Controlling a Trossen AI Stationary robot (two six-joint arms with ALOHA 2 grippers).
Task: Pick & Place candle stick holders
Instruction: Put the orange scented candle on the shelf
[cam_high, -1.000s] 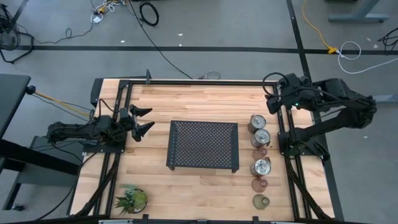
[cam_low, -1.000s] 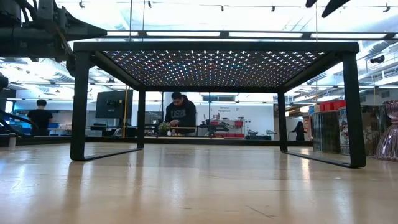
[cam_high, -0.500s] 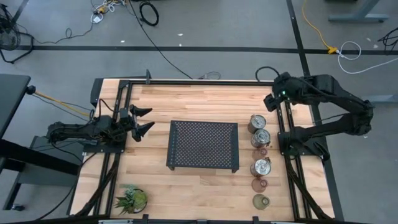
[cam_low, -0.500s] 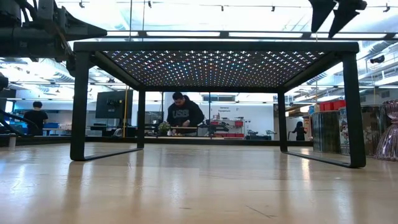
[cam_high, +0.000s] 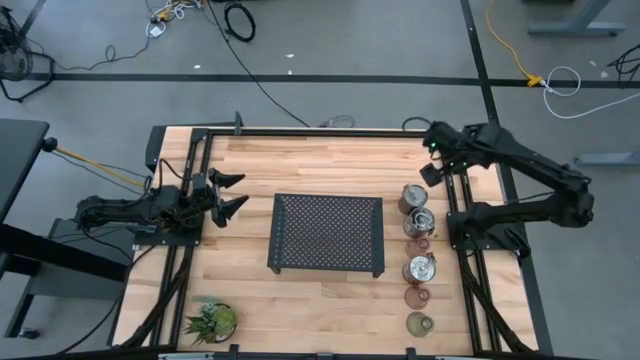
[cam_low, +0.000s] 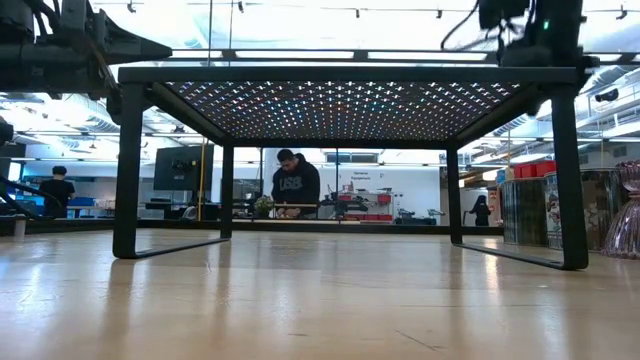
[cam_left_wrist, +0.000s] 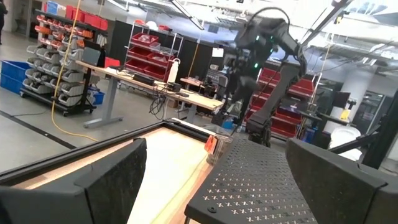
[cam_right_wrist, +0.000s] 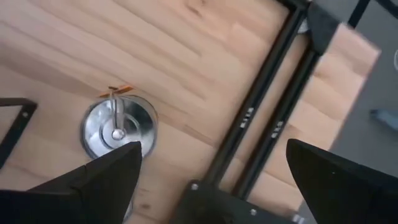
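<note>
The right hand (cam_high: 428, 172), fingers spread and empty, hung over the top silver holder (cam_high: 414, 196) in the candle stick holders' column at right of the surface (cam_high: 300, 160). Reaching stage; next likely descent and grip. The left hand (cam_high: 232, 193) waited released at left.

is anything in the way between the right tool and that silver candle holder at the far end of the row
Nothing visible blocks it. The right tool hangs open above the far silver candle holder, with nothing between them. The mesh tray stands off to one side, and the left tool waits across the table.
</note>
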